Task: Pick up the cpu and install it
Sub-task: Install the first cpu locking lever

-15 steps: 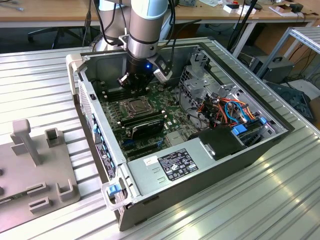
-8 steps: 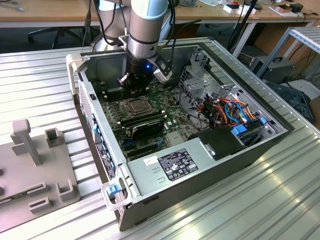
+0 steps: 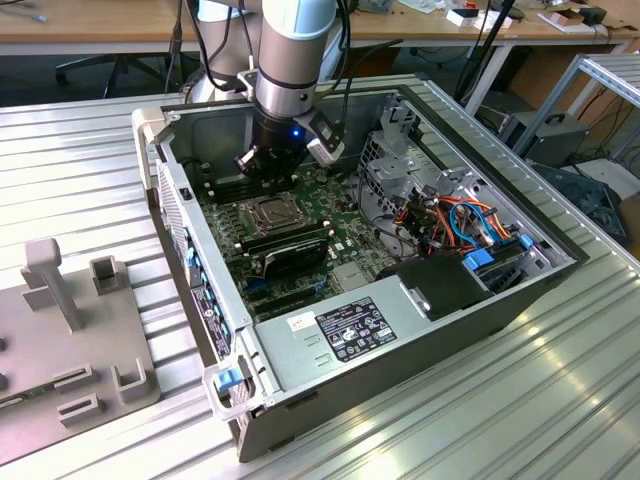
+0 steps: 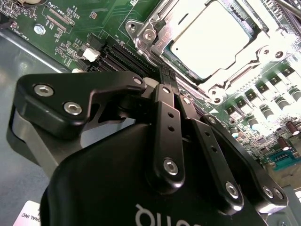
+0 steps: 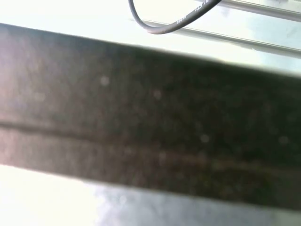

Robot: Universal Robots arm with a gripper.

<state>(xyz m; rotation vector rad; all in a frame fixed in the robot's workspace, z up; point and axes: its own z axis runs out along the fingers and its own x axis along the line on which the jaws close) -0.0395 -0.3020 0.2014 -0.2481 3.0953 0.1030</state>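
Inside the open computer case [image 3: 330, 330] lying on the ribbed metal tabletop [image 3: 500, 420], the arm's tool [image 3: 268, 168] hangs over the green motherboard [image 3: 300, 225], just behind the socket as the exterior view sees it. In the second wrist view the tool [image 4: 164, 75] is clenched, its two dark fingers [image 4: 168, 117] pressed together with nothing between them, just beside the socket's metal frame [image 4: 150, 33]. The cpu [image 4: 211, 37] sits in that socket, its silver lid facing up; in the exterior view it is the pale square [image 3: 272, 210] near the board's middle.

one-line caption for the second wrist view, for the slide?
Tool with its fingers shut together, poised just short of the CPU sitting in the motherboard socket.
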